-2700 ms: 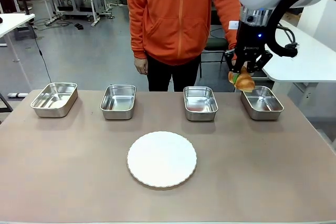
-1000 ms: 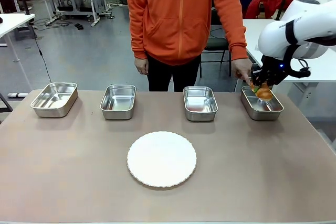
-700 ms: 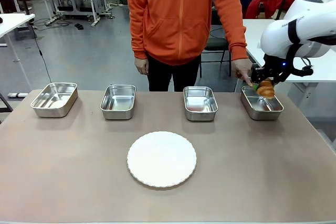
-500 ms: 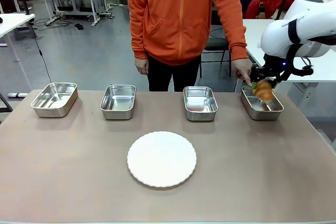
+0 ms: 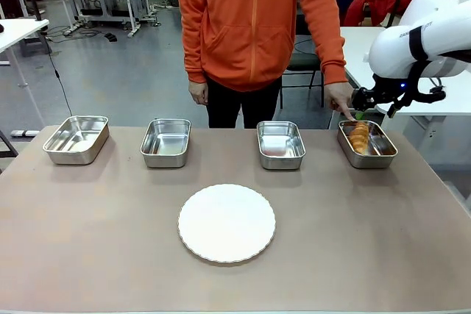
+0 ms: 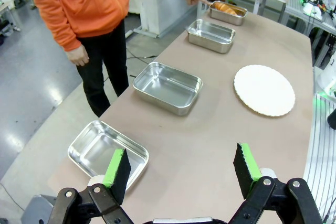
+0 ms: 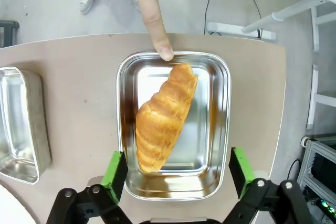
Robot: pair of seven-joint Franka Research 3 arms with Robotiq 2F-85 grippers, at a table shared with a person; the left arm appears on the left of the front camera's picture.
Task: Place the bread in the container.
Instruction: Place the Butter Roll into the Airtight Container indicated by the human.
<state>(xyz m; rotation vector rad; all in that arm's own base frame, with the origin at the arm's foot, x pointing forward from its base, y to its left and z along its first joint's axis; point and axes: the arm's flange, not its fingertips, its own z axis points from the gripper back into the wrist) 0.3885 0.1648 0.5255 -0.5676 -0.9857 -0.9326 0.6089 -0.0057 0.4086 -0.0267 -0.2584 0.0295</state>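
We saw the bread [image 7: 164, 119] lying in the container [image 7: 219, 129] near the tabletop's far right corner, free between the right gripper's [image 7: 178, 174] spread fingers [image 7: 115, 171]; the left gripper [image 6: 181, 169] gaped too.

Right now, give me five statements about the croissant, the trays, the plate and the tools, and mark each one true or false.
1. The bread lies inside the container, the tray at the robot's far right. True.
2. The right tool is shut on the bread. False: its jaws stand open above the tray, apart from the bread.
3. The person's finger points at the container's far rim. True.
4. A second croissant sits on the white plate. False: the plate is bare.
5. The left tool holds a tray. False: it is open, holding nothing.
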